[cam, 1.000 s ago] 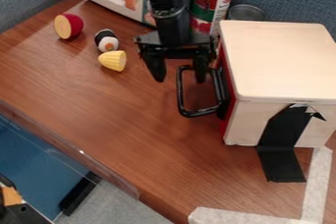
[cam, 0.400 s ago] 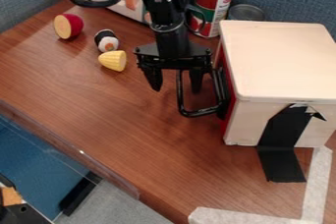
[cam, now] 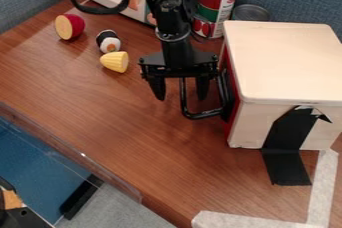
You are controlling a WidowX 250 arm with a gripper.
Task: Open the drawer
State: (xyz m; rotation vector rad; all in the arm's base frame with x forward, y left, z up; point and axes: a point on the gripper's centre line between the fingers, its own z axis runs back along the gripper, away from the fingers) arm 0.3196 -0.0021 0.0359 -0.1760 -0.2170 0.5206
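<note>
The gripper [cam: 180, 96] hangs open over the drawer's black handle, one finger left of the handle's outer bar and the other on its right, within the loop as seen from above. Whether it touches the handle I cannot tell. The black handle [cam: 202, 115] sticks out leftward from the red drawer front [cam: 232, 89] on the left side of the pale wooden box [cam: 287, 62]. The drawer front sits flush against the box, so the drawer looks closed.
Left of the gripper lie a yellow corn piece [cam: 115, 62], a sushi piece [cam: 108, 41] and a halved red toy [cam: 69, 26]. Behind stand a tall can [cam: 216, 8], a shorter can [cam: 250, 13] and a white toy appliance [cam: 114, 2]. Black tape [cam: 287, 166] runs from the box's front.
The gripper has come down and slightly toward the camera, with its fingers now lower around the handle's outer bar. The box and handle have not moved.
</note>
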